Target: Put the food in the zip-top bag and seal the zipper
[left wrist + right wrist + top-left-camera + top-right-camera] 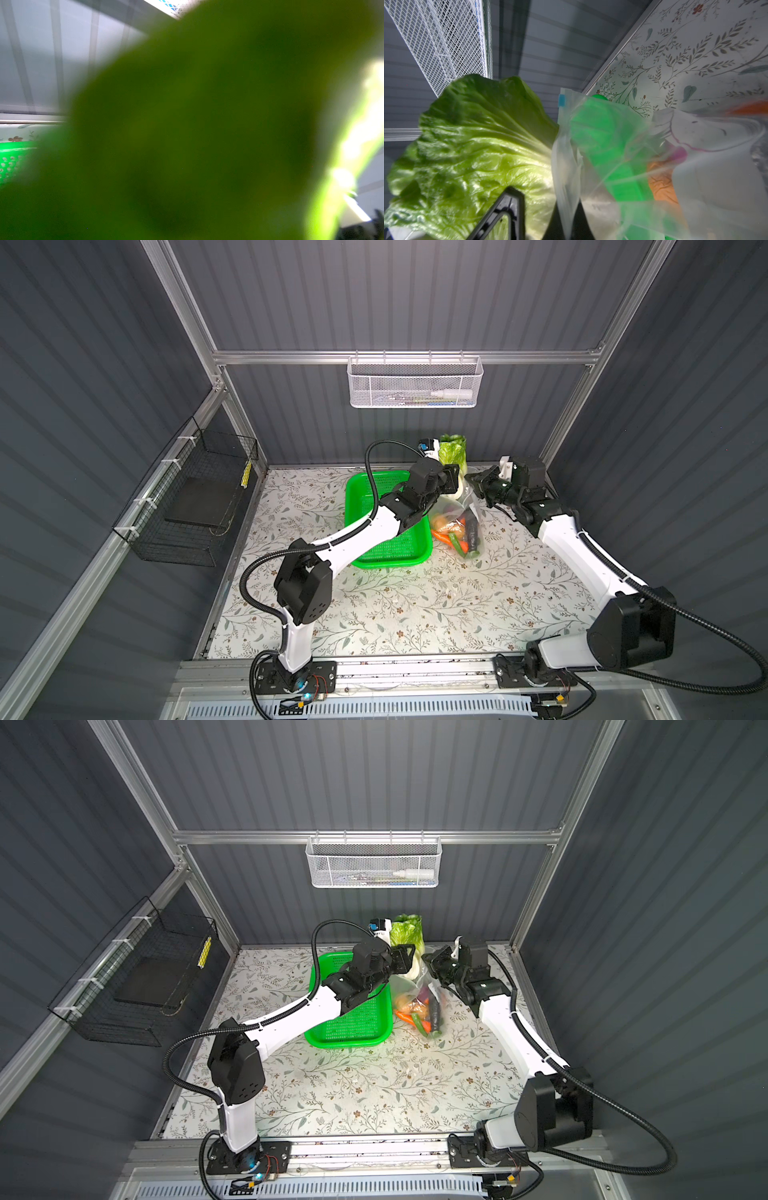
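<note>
My left gripper [455, 482] is shut on the white base of the pale-green napa cabbage [452, 450], which stands upright above the bag's mouth near the back wall. The clear zip-top bag [448, 510] lies to the right of the green basket and holds several pieces of food [455, 531], among them an orange carrot and a dark eggplant. The right gripper [473, 484] is shut on the bag's upper edge and holds it up. In the right wrist view the cabbage [477, 149] is beside the bag [612, 166], with the zipper's light-blue slider tab [562, 100] at its edge. The cabbage [187, 135] fills the left wrist view as a blur.
The bright green perforated basket [386, 539] lies under my left forearm. A white mesh basket [413, 383] hangs on the back wall just above the cabbage. A black wire basket [195, 497] hangs on the left wall. The floral table top [415, 605] stretches toward the front.
</note>
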Robot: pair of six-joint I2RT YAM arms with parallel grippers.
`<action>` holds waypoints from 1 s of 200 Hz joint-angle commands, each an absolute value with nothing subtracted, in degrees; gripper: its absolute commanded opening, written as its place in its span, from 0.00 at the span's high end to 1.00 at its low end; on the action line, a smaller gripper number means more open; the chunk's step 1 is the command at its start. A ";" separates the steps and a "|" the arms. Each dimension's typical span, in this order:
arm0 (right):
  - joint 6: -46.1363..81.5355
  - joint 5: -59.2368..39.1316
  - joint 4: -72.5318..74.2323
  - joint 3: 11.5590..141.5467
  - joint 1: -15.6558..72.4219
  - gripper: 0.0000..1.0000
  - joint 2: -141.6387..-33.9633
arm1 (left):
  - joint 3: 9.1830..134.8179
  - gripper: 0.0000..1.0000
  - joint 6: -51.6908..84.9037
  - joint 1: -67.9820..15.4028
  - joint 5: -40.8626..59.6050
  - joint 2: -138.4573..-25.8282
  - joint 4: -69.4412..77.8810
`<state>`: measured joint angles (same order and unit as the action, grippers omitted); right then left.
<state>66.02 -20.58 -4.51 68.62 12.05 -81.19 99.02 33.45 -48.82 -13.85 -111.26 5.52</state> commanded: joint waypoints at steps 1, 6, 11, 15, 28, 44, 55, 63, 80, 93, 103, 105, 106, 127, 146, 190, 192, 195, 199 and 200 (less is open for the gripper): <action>66.26 -21.88 -2.63 69.01 11.98 1.00 -80.67 | 100.15 0.53 33.13 -49.69 -15.44 -113.77 8.19; 66.22 -21.95 -2.61 68.93 11.95 1.00 -80.66 | 100.67 0.53 33.13 -49.86 -14.89 -114.20 7.74; 66.26 -22.03 -2.49 68.91 11.87 1.00 -80.73 | 101.08 0.53 32.85 -50.04 -14.28 -114.57 7.25; 66.27 -22.07 -2.46 68.91 11.79 1.00 -80.81 | 101.34 0.52 32.53 -50.16 -14.04 -114.78 6.85; 66.27 -22.21 -2.20 68.84 11.60 1.00 -80.77 | 102.24 0.50 32.01 -50.43 -13.22 -115.09 4.82; 66.14 -22.06 -1.81 68.48 11.43 1.00 -80.73 | 102.00 0.45 31.44 -50.50 -11.80 -114.84 3.28; 66.03 -21.93 -1.36 68.08 11.34 1.00 -80.65 | 101.78 0.40 31.39 -50.50 -11.21 -114.54 1.87; 66.02 -21.96 -1.13 67.65 11.19 1.00 -80.68 | 101.53 0.36 31.40 -50.51 -10.88 -114.19 1.29; 65.38 -22.50 -0.05 66.72 10.99 1.00 -80.73 | 101.34 0.34 30.97 -50.52 -9.82 -113.58 0.78; 63.84 -23.08 0.22 66.51 10.99 1.00 -80.82 | 102.07 0.31 30.89 -50.48 -9.40 -113.49 -0.19; 61.98 -23.66 0.01 66.53 10.99 1.00 -80.86 | 102.85 0.26 30.86 -50.47 -8.82 -113.64 -1.05; 61.57 -23.65 -0.02 66.51 10.99 1.00 -80.88 | 103.03 0.25 30.85 -50.52 -8.75 -113.71 -1.21; 61.24 -23.69 -0.01 66.52 10.99 1.00 -80.87 | 103.11 0.25 30.85 -50.48 -8.73 -113.76 -1.26; 56.89 -24.36 -0.54 65.94 10.82 1.00 -80.60 | 104.86 0.17 30.81 -50.44 -8.20 -114.50 -3.53; 54.43 -25.77 -0.11 64.79 10.38 1.00 -80.51 | 106.02 0.13 30.04 -50.45 -8.26 -114.57 -4.52; 51.62 -28.75 4.31 60.47 9.33 1.00 -80.60 | 108.09 0.11 28.26 -49.94 -6.42 -114.47 -6.30; 51.53 -28.90 4.57 60.27 9.34 1.00 -80.60 | 108.15 0.12 28.22 -49.86 -6.17 -114.55 -6.39; 51.36 -29.10 4.90 60.06 9.25 1.00 -80.62 | 108.25 0.12 28.29 -49.75 -5.98 -114.55 -6.51; 51.18 -29.40 5.35 59.72 9.25 1.00 -80.60 | 108.40 0.12 28.45 -49.66 -5.70 -114.70 -6.84; 51.12 -29.51 5.53 59.66 9.24 1.00 -80.60 | 108.43 0.12 28.51 -49.57 -5.62 -114.74 -6.85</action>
<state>54.74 -24.69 3.38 62.30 8.86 -81.03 104.53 30.00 -49.52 -9.52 -115.11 -8.60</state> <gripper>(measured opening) 0.043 0.885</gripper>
